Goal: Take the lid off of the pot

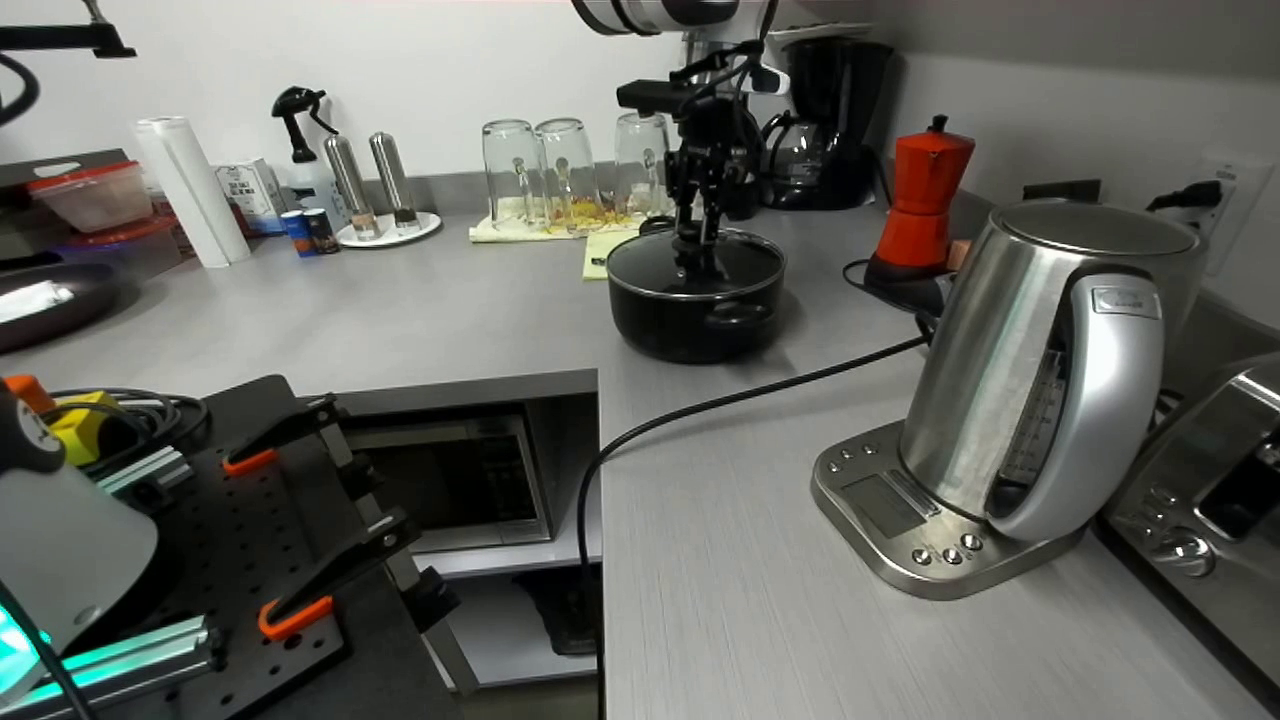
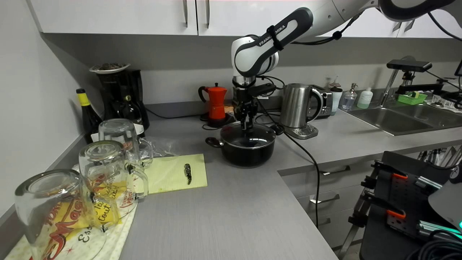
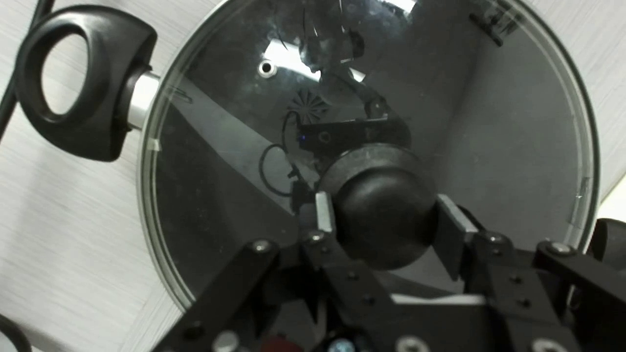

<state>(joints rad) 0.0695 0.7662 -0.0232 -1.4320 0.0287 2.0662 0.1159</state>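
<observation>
The low black pot [image 1: 660, 325] [image 2: 247, 156] stands on the grey counter in both exterior views. The round glass lid [image 1: 748, 262] [image 2: 264, 137] [image 3: 518, 161] lies on its rim. One side handle of the pot [image 3: 113, 63] shows in the wrist view. My gripper [image 1: 697, 240] [image 2: 247, 124] [image 3: 381, 215] points straight down over the lid's middle. Its two pads sit on either side of the lid's black knob [image 3: 384, 217] and appear to touch it. The pot's inside is hard to see through the reflecting glass.
A red moka pot [image 1: 920, 190] [image 2: 216, 103] and steel kettle [image 1: 990, 380] [image 2: 296, 104] stand near the pot. Upturned glass mugs [image 1: 515, 175] [image 2: 103, 173] and a yellow cloth [image 2: 162, 177] lie on another side. A black cable [image 1: 720, 400] crosses the counter beside the pot.
</observation>
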